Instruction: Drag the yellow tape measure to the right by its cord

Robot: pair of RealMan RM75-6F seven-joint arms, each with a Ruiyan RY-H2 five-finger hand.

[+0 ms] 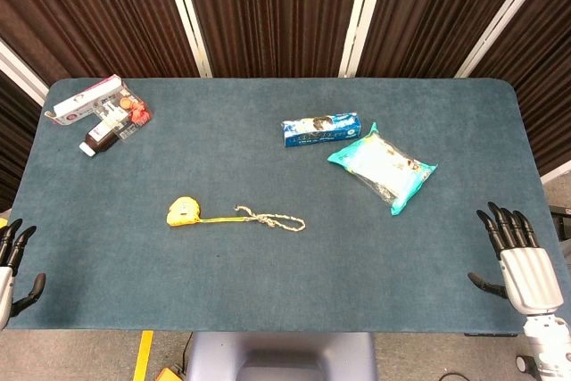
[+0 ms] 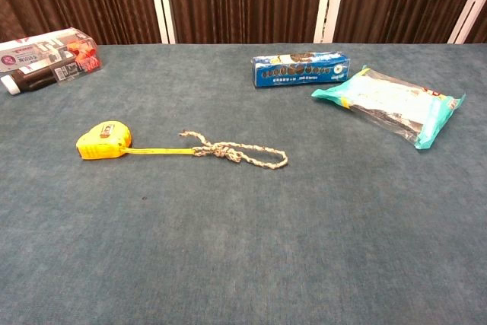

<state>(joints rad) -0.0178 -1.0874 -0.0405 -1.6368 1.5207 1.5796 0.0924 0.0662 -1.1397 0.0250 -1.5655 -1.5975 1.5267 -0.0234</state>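
The yellow tape measure (image 1: 183, 212) (image 2: 103, 141) lies left of the table's middle. A short length of yellow tape runs right from it to a knotted, looped cord (image 1: 273, 219) (image 2: 238, 154) lying flat on the cloth. My right hand (image 1: 517, 260) hangs off the table's near right corner, fingers spread and empty, far from the cord. My left hand (image 1: 12, 265) shows only partly at the near left edge, fingers apart, holding nothing. Neither hand appears in the chest view.
A blue biscuit box (image 1: 320, 129) (image 2: 302, 68) and a teal snack bag (image 1: 384, 167) (image 2: 388, 103) lie right of centre at the back. A clear packet with a dark bottle (image 1: 105, 117) (image 2: 47, 57) sits at the far left corner. The table's blue cloth (image 1: 268, 283) covers the table top.
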